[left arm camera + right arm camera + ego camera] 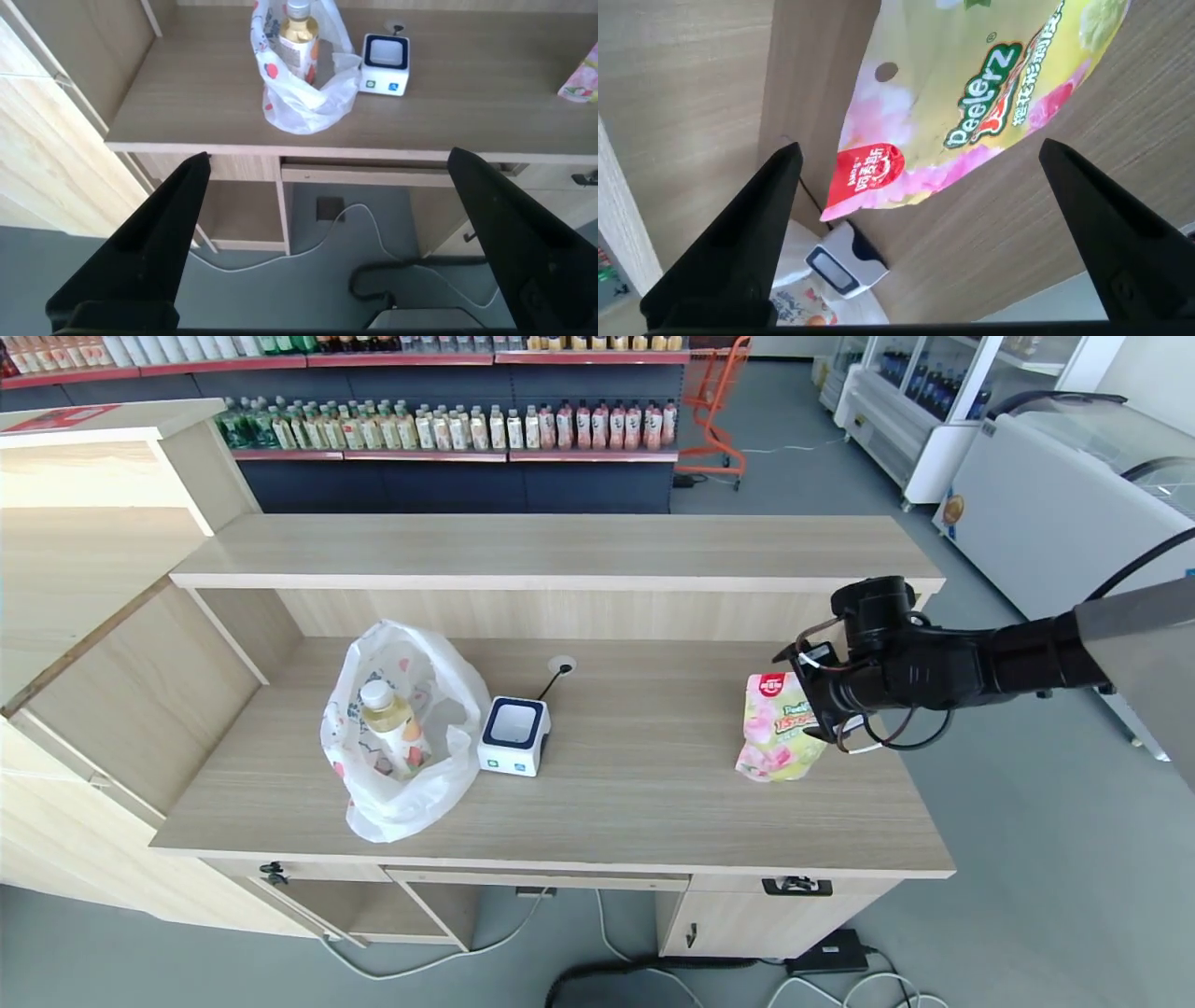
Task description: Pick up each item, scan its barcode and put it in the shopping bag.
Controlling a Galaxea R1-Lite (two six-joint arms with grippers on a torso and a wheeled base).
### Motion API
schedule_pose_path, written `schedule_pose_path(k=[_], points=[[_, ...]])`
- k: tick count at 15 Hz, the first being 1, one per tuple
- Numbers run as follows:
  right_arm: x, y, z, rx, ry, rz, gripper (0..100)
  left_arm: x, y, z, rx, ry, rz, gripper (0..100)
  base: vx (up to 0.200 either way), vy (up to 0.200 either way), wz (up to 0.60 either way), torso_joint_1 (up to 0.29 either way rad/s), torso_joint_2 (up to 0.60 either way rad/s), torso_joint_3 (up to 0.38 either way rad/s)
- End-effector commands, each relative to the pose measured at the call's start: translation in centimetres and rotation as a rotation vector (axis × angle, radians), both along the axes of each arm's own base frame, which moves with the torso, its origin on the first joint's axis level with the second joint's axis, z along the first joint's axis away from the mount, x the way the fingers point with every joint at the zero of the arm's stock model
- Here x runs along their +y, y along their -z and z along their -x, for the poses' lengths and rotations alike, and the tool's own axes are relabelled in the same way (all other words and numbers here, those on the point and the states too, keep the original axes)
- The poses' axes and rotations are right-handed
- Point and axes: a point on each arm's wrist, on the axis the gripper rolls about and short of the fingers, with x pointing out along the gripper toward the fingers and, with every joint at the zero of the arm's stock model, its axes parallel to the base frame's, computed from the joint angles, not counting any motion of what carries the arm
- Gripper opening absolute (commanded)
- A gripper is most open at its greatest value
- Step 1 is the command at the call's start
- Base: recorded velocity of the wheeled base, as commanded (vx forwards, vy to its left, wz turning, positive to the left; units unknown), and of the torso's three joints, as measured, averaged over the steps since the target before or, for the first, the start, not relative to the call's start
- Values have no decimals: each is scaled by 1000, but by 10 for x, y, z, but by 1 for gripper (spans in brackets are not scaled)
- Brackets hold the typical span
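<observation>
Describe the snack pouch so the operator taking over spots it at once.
Start at the wooden counter and go to its right end, by the right gripper. The pouch stands upright there, alone, far from the bag and scanner. It is pink and yellow-green with a red tab at its top.

Your pink-yellow pouch (778,728) stands upright, well right of the scanner (513,735); the shopping bag (448,700), bottle (392,721) upright inside, sits just left.
</observation>
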Motion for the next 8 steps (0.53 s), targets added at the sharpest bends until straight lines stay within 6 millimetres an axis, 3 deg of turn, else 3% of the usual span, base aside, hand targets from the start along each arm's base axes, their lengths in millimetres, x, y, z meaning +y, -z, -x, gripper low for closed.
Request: schedule_pose_path(k=[1,8], points=[[-1,20,-10,35,11,8,100,0,0,0,-1,-1,0,100,0,0,0,0,0,0],[-19,60,-21,130,53,65,100,0,0,0,-1,-1,0,100,0,0,0,0,0,0]])
